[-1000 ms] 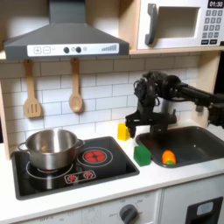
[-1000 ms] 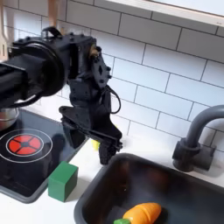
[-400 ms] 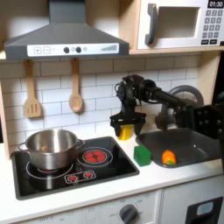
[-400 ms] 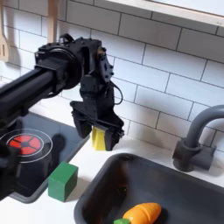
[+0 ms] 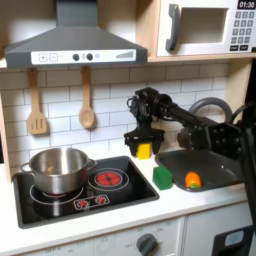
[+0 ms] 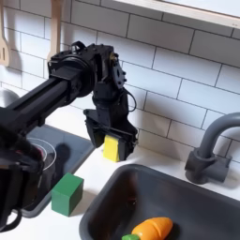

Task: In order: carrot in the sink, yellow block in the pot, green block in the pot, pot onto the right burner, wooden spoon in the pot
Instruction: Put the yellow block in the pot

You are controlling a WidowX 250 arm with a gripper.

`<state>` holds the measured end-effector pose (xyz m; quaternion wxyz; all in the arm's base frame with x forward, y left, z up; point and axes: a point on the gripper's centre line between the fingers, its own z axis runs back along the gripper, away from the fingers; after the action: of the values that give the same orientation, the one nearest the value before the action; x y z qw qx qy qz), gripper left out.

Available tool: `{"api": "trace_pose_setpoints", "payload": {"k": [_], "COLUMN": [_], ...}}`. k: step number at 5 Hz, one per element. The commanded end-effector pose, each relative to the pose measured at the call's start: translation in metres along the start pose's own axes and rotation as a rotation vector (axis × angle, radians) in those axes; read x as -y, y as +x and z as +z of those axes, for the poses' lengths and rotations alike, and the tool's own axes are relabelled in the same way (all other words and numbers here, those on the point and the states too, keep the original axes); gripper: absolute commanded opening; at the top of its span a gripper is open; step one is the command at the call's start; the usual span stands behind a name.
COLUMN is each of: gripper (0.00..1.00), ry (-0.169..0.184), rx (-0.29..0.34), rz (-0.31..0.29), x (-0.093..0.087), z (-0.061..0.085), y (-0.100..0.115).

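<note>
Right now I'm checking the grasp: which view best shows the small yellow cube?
The second exterior view: the small yellow cube appears large between the hand's fingers. In the first exterior view it is tiny.

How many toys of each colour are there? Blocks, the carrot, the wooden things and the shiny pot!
Yellow cube block: 1
Bright-green cube block: 1
Orange toy carrot: 1
Light-brown wooden utensils, a slotted spatula and a spoon: 2
Shiny round steel pot: 1
Total: 6

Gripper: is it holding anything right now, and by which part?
The gripper straddles the yellow block, fingers at its sides; whether it is clamped cannot be told.
</note>
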<state>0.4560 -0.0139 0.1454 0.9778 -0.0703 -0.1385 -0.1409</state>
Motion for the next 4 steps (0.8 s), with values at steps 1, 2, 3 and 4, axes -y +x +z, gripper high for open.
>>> {"api": "trace_pose_setpoints", "payload": {"k": [1, 2, 3, 4], "gripper": [0.78, 0.0, 0.0, 0.0], "ry": [-0.005, 0.003, 0.014, 0.026], "rx": [-0.003, 0.019, 0.063, 0.094], "rz": [0.007, 0.013, 0.043, 0.112], "x": [-0.005, -0.006, -0.007, -0.02], "z": [-0.007, 0.0, 0.019, 0.035], "y": [0.008, 0.011, 0.011, 0.002]}}
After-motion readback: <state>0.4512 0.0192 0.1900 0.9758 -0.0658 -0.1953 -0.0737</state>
